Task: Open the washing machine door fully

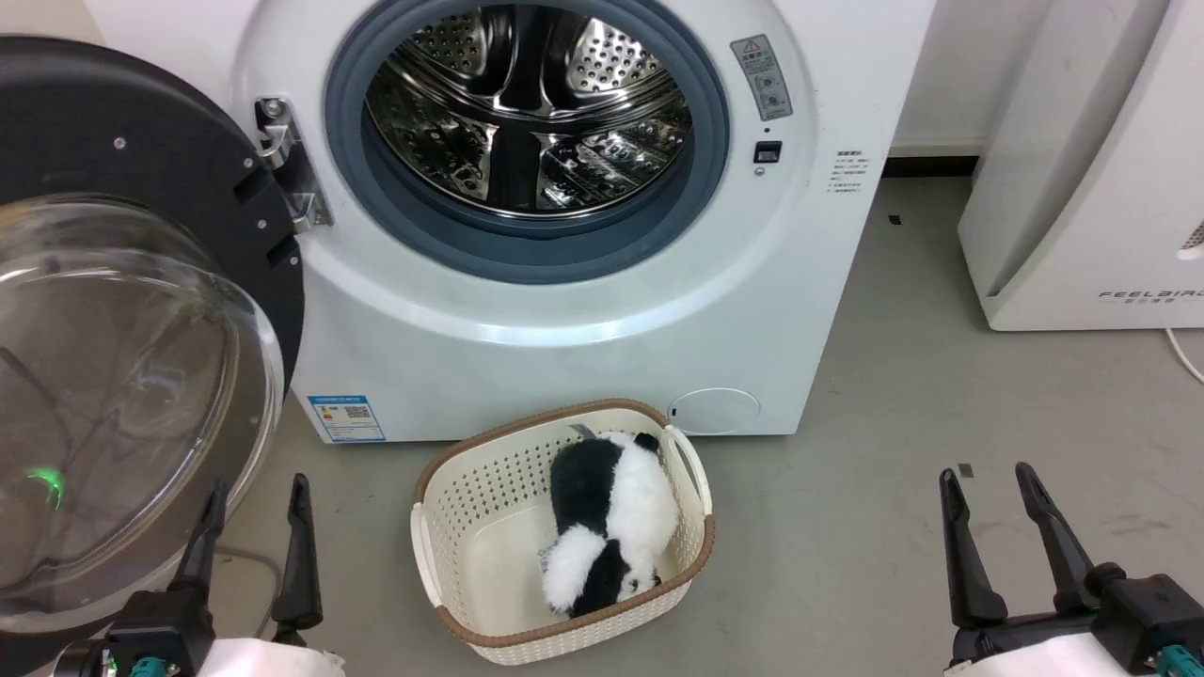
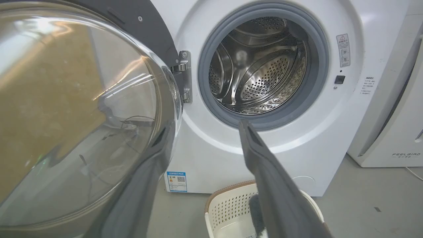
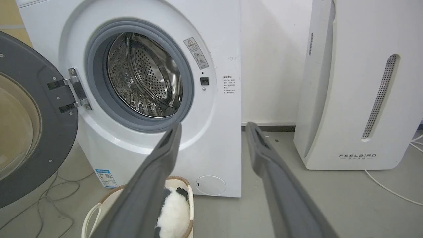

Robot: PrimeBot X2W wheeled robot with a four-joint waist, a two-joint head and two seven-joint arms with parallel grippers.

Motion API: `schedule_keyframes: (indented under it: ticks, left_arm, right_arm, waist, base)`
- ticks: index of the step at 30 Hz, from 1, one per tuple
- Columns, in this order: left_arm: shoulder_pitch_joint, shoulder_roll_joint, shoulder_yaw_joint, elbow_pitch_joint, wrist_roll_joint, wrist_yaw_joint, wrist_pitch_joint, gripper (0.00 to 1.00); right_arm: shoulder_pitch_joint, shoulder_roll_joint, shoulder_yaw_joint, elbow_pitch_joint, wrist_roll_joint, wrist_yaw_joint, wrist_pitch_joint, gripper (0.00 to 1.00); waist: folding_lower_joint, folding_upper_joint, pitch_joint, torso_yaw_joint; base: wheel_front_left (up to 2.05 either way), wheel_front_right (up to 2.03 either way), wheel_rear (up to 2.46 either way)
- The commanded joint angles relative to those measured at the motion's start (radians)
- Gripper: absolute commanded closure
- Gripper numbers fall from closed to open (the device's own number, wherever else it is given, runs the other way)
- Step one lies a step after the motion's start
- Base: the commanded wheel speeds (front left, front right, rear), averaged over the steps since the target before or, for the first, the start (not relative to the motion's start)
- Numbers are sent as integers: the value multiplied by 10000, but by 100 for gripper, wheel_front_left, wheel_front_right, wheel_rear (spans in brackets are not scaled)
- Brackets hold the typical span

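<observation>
With the washing machine door swung out at the drum's 9 o'clock, the released, empty left hand should press its rim gently wider.

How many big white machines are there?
2. The washing machine is in the middle, with its door swung open. The FEELBIRD appliance stands beside it, at the right of the head view. More could be outside the pictures.
</observation>
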Motion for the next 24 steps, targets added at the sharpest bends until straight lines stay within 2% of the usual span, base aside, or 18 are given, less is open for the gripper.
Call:
schedule_keyframes:
  ticks: [1,4,5,24]
  left_arm:
    - [154,8,-18,59,56,-42,-42,0]
    - [148,3,-40,98,71,-49,-42,0]
    - [5,-8,-53,92,60,-1,2,100]
    - [-54,-31,-273,15,142,153,341,100]
  right_arm:
    - [141,32,34,-75,-88,6,-42,0]
    - [119,32,45,-101,-125,6,-42,0]
    - [0,0,31,-29,-51,0,4,100]
    - [-89,2,55,-30,-206,-1,333,100]
  waist:
    - [0,0,0,-47]
    - [0,0,9,-85]
    - [0,0,9,-87]
    - [0,0,-23,-68]
  base:
    - [0,0,0]
    - [0,0,0]
    - [0,0,0]
    - [0,0,0]
